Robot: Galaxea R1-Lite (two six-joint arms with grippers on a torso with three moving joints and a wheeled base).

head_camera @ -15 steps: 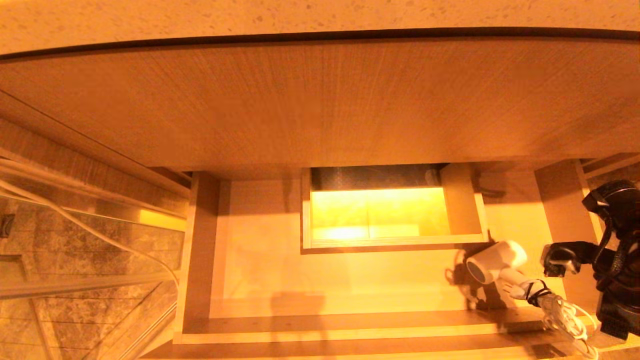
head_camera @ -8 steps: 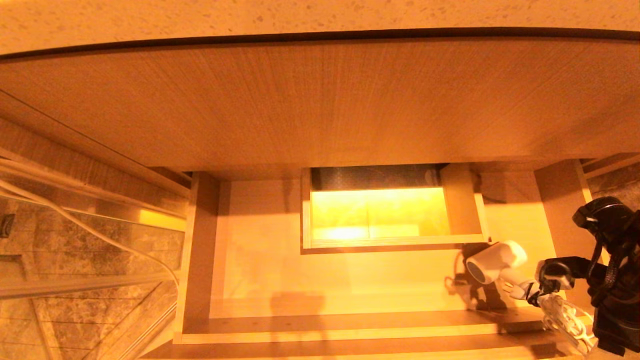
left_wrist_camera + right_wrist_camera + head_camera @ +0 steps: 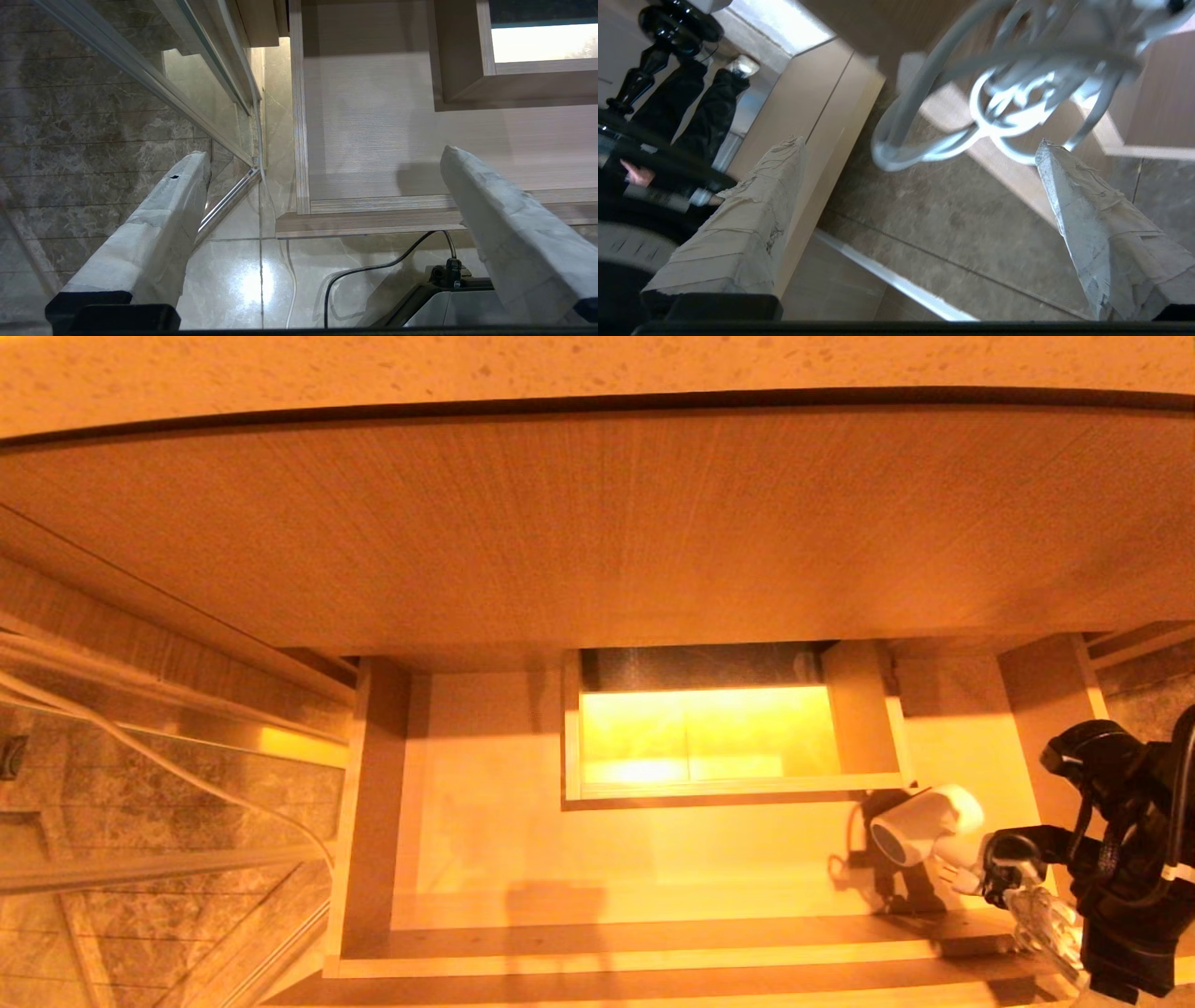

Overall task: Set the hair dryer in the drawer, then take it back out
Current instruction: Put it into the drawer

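Hair dryer [image 3: 926,828] lies in the drawer [image 3: 485,821] at its right side, our right gripper [image 3: 920,210] fingers spread over the coiled cord [image 3: 1008,88]; we should close on the handle, not cord; left gripper [image 3: 322,214] open, parked.
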